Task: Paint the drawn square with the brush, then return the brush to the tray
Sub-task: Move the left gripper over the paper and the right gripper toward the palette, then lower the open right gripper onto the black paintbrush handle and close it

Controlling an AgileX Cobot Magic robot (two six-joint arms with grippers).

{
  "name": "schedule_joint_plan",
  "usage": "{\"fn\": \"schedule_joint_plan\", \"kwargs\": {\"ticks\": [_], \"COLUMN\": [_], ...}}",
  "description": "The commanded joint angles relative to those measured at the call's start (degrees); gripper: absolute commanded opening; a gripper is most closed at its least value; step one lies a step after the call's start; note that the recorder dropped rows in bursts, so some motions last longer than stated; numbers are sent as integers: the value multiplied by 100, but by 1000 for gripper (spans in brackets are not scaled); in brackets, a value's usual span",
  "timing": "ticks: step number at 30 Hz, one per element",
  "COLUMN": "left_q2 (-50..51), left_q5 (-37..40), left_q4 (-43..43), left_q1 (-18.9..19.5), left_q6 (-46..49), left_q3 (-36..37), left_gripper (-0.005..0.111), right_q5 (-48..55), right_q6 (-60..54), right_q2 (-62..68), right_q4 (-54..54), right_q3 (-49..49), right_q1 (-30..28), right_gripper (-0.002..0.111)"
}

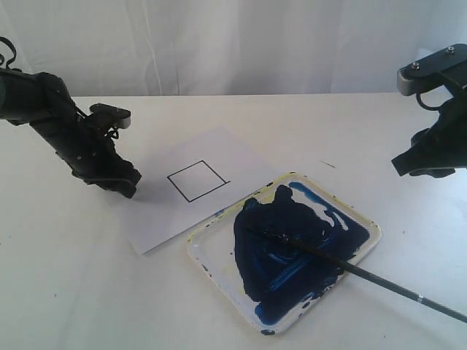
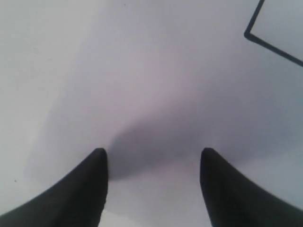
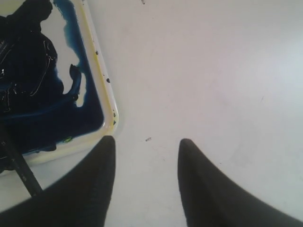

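1. Left jaws were spread open with nothing between them. They sat low over the white paper sheet, near its edge on the left arm's side. I couldn't tell if the tips actually touched the paper.
2. Right jaws were also released and empty. They hung over the bare surface, just off the tray's corner on the right arm's side. The right wrist view showed that corner's rim with yellowish specks, close by one jaw.
3. The drawn square was on the paper, a thin black outline with the inside plain white and no paint in it. It sat between the left jaws and the tray. One corner of it poked into the left wrist view.
4. The tray was just beside the paper, maybe overlapping its edge, but I couldn't say for sure. Most of the inside was covered in dark blue paint.
5. The brush lay with its tip down in the blue paint. Its black handle ran out over the tray's rim and onto the surface toward the right side. A pale band showed near the handle end. Neither arm was touching it. A bit of the handle showed in the right wrist view.
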Motion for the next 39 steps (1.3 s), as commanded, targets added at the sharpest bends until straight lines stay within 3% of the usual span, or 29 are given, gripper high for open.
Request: {"fn": "schedule_joint_plan", "kwargs": {"ticks": [1,8,35,39], "left_q2": [-147,-408,103,103], "left_q5": [52,165,206,206], "left_q4": [-37,-37,-22,-22], "left_q1": [-8,-8,4,4], "left_q6": [356,1397,1422,1422], "left_q3": [-18,-18,-18,-18], "left_gripper": [63,63,63,63], "right_q5": [-39,-29,48,465], "right_q6": [-70,-70,-70,-70], "right_q2": [11,11,11,11], "right_q4": [1,1,1,1], "right_q3": [-40,-40,-40,-40], "right_q1": [2,2,2,2], "right_gripper": [41,41,41,41]}}
